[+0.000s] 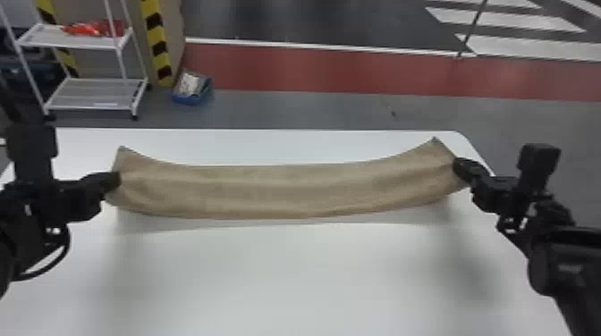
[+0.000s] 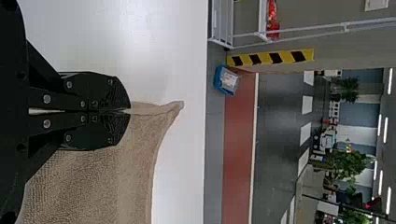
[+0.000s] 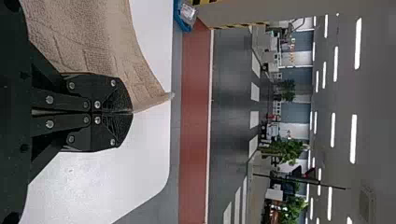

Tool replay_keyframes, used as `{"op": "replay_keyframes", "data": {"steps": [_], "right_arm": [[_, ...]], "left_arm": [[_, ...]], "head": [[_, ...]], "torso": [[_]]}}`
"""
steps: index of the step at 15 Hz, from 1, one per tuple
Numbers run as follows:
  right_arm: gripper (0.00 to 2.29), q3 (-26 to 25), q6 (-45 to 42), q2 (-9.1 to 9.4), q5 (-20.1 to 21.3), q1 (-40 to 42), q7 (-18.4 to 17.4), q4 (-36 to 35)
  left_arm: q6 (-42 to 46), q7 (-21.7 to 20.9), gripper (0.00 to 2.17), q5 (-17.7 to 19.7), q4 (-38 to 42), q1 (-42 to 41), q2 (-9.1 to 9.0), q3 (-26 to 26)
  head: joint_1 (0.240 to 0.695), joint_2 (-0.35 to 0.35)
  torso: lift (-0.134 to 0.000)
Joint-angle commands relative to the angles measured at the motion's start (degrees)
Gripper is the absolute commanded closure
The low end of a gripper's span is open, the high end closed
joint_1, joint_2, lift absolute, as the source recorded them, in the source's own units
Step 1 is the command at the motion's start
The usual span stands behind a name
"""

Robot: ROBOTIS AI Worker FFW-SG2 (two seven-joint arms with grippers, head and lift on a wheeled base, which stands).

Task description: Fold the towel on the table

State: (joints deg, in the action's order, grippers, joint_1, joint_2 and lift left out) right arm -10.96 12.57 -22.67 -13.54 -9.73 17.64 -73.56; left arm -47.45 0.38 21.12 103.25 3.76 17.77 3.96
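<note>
Flat black left fingers point(image 2: 100, 86) and right fingers point(image 3: 102, 86) tightly pinch the oblong tan cloth towel's point(image 1: 277, 187) ends; uneven lowering risks creases.

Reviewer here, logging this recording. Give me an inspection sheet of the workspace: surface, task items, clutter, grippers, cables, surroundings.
Surface: white table, smooth, with a rounded far right corner.
Job's things: tan towel stretched between both grippers, sagging mid-span, shadow on the table along its near edge.
Clutter: off the table, a blue box with contents on the floor; red items on a shelf.
Grippers: left gripper closed on the towel's left end; right gripper closed on its right end.
Cables: black cable looping by the left arm.
Surroundings: white rack, yellow-and-black striped post, red floor band.
</note>
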Motion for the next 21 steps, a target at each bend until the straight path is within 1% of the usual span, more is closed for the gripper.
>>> {"op": "replay_keyframes", "data": {"steps": [1, 6, 10, 12, 14, 17, 19, 21], "right_arm": [[1.33, 0.0, -1.9, 0.00, -0.3, 0.9, -0.3, -1.0], [1.33, -2.5, -3.5, 0.00, -0.3, 3.6, -0.5, -1.6], [1.33, -3.1, -5.0, -0.18, -0.5, 4.6, -0.5, -1.7], [1.33, -3.2, -5.0, -0.27, -0.2, 4.9, -0.5, -1.5], [1.33, -3.1, -5.0, -0.27, 0.2, 4.9, -0.5, -1.2], [1.33, -2.8, -4.9, -0.27, 0.6, 4.9, -0.6, -1.2], [1.33, -2.6, -4.5, -0.18, 1.1, 5.2, -0.7, -1.1], [1.33, -2.4, -4.0, 0.09, 2.7, 5.6, -0.8, -1.1]], "left_arm": [[1.3, -0.2, 1.16, 0.1, 0.5, -0.3, -0.01, 0.0], [2.7, -0.2, 1.16, 0.1, 0.0, -0.9, -0.01, -0.4], [2.7, -0.5, 1.16, 0.1, 0.2, -1.2, -0.01, -0.4], [2.7, -0.6, 1.16, -1.0, 0.0, -1.3, 0.07, -0.8], [2.5, -0.6, 1.16, -1.1, -0.3, -1.3, 0.07, -1.0], [2.3, -0.6, 1.16, -3.0, -0.3, -1.4, 0.16, -2.3], [2.3, -0.6, 1.12, -3.5, -0.4, -1.5, 0.07, -2.6], [2.3, -0.6, 1.10, -4.0, -0.4, -1.5, 0.16, -3.4]], "head": [[0.695, -0.124], [0.695, -0.134], [0.695, -0.149], [0.695, -0.153], [0.695, -0.156], [0.695, -0.157], [0.695, -0.158], [0.695, -0.161]], "torso": [[-0.128], [-0.128], [-0.128], [-0.128], [-0.128], [-0.128], [-0.128], [-0.128]]}}
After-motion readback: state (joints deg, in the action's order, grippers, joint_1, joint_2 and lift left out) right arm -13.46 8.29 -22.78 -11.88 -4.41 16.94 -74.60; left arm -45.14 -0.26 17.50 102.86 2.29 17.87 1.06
